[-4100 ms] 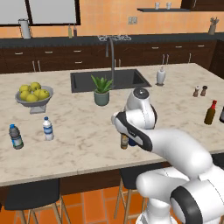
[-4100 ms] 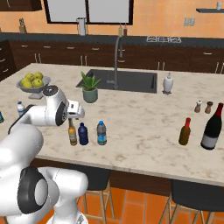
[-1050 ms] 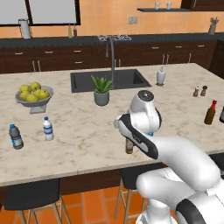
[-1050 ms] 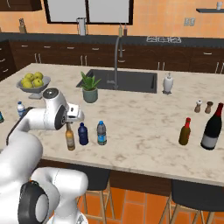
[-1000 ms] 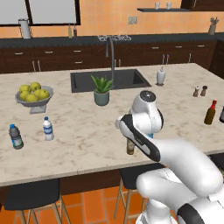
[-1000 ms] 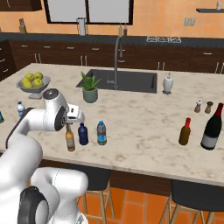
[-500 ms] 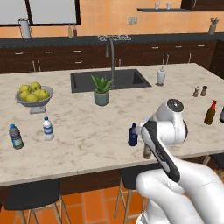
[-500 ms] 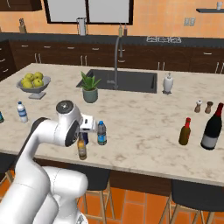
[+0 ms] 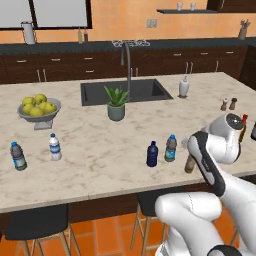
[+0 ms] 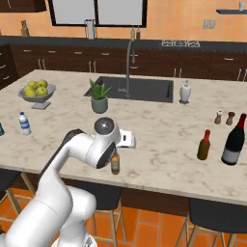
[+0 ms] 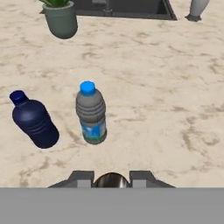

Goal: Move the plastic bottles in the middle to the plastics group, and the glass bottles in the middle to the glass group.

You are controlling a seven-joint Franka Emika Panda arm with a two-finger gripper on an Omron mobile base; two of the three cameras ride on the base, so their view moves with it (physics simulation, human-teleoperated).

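Both base views look forward and down over the counter (image 9: pixel 100 150) from behind the arm, left and right. They share the sink (image 9: pixel 125 91), plant (image 10: pixel 99 99) and fruit bowl (image 10: pixel 37 94). Hand view sits close, apparently looking steeply down on the navy bottle (image 11: pixel 33 123) and clear bottle (image 11: pixel 91 113).

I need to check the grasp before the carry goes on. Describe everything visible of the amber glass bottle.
The amber glass bottle is slender and brown with a pale label and a metal cap. It stands upright near the front edge of the marble counter, held at its neck by the shut gripper. The arm hides its upper part in both base views. It is to the right of the clear plastic bottle and the navy bottle, apart from both. Whether its base touches the counter cannot be told.
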